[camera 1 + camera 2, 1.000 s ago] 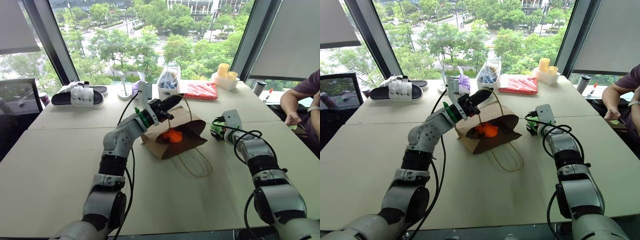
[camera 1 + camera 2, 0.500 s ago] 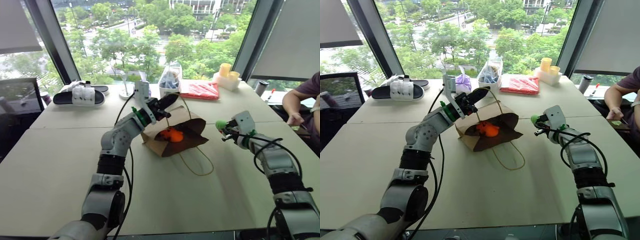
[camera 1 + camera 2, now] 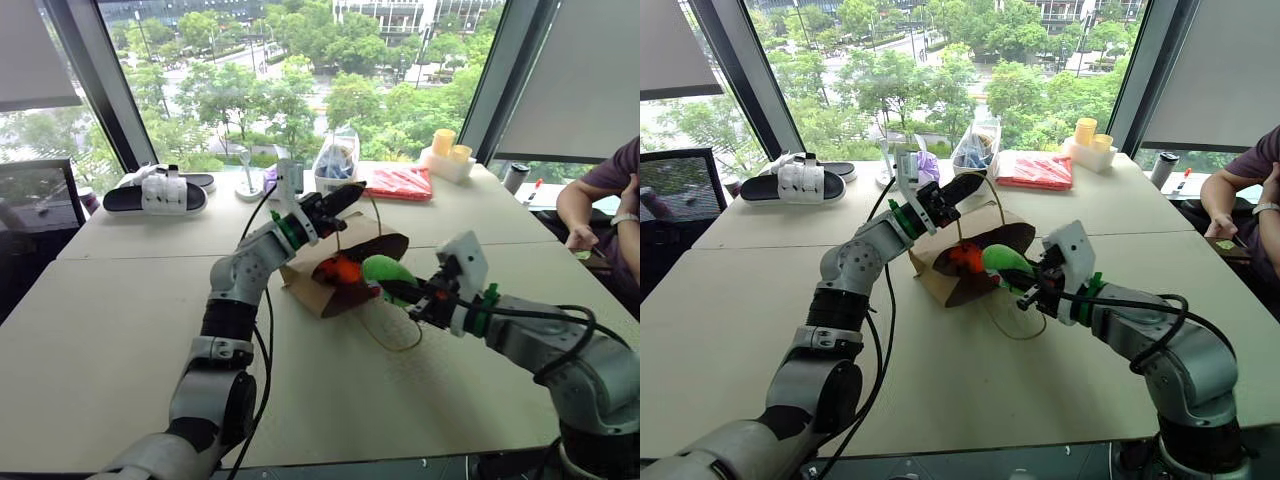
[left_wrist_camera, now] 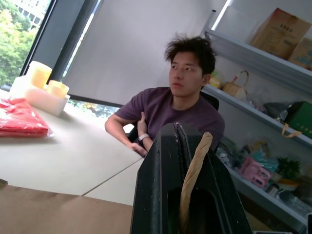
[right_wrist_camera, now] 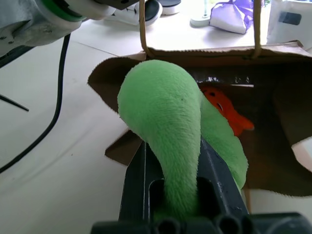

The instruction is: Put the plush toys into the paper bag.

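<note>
right wrist view: right end effector (image 5: pixel 170 195) grips green plush toy (image 5: pixel 165 126).

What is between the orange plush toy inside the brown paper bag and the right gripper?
The light-green plush toy, held by the right gripper, lies before the orange plush toy at the brown paper bag's mouth, as the right wrist view shows.

Green toy (image 5: pixel 165 126): fuzzy, short-pile plush, matt. Orange toy (image 5: pixel 225 108): same soft plush. Bag (image 5: pixel 273 63): brown kraft paper, matt, creased, with a handle (image 4: pixel 194 170) of twisted paper cord. Right claw (image 5: pixel 171 195) and left claw (image 4: pixel 187 195): black plastic, smooth, faintly glossy. Surface (image 3: pixel 90 330): smooth, matt, off-white laminate.
</note>
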### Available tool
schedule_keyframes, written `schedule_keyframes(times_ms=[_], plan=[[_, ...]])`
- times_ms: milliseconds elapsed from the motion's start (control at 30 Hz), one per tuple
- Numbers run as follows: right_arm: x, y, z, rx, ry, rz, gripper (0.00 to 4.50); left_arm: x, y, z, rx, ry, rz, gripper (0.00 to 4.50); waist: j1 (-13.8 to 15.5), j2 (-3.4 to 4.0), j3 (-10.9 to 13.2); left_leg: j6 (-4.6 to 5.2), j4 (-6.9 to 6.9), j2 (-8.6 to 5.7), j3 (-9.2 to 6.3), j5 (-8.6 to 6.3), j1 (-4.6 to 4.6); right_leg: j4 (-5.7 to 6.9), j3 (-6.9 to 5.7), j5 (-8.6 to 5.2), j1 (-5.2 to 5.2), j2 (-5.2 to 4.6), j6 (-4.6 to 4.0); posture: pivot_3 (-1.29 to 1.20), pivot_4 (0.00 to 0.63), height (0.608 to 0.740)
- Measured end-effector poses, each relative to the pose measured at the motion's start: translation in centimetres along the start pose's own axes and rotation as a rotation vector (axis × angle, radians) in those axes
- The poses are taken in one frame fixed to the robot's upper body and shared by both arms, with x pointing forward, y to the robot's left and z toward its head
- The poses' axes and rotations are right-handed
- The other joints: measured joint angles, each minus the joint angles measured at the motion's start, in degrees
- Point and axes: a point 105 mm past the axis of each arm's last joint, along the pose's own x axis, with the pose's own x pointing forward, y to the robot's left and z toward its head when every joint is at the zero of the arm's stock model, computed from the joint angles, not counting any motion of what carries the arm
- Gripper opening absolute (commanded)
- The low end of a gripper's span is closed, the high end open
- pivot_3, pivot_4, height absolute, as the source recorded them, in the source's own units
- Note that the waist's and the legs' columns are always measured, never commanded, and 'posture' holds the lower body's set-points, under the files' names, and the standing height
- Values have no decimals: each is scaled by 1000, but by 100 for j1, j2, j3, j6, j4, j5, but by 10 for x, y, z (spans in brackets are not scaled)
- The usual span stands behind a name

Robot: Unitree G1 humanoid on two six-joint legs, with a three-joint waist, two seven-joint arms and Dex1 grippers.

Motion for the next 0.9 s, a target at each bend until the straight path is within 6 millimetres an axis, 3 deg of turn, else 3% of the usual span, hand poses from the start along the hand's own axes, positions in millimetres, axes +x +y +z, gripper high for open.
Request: schedule_keyframes(times_ms=[200, 367, 467, 667, 767, 900], plan=[[38, -25, -18, -3, 66, -76, 57, 4, -13, 5, -23, -25, -30, 0, -3, 0, 0, -21, -6, 0, 0, 12, -5, 3, 0, 0, -9, 0, 0, 0, 150, 740], [59, -49, -17, -16, 69, -177, 57, 1, -12, 15, -71, -75, -13, 0, -12, 0, 0, -25, -8, 1, 1, 14, -6, 4, 1, 0, -15, 0, -1, 0, 150, 740], [61, -55, -17, -31, 69, -206, 1255, -2, -11, 20, -80, -89, -5, 0, -7, 0, 0, -25, -9, 0, 0, 14, -7, 5, 0, 0, -15, 0, -1, 0, 150, 740], [60, -51, -16, -46, 56, -202, 4187, -6, -5, 24, -107, -119, 25, 0, -6, 0, 0, -25, -8, 0, 0, 14, -7, 3, 0, 0, -14, 0, -1, 0, 150, 740], [51, -43, -16, -44, 42, -170, 4187, -7, 0, 22, -124, -119, 39, 0, -3, 0, 0, -25, -8, -1, 0, 14, -8, 3, 0, 0, -14, 0, -1, 0, 150, 740], [24, -35, -9, -25, -20, -125, 4187, -6, 2, 23, -128, -118, 46, 0, 3, 0, 0, -23, -7, -2, 0, 13, -9, -2, 1, 0, -11, 0, 0, 0, 150, 740]])
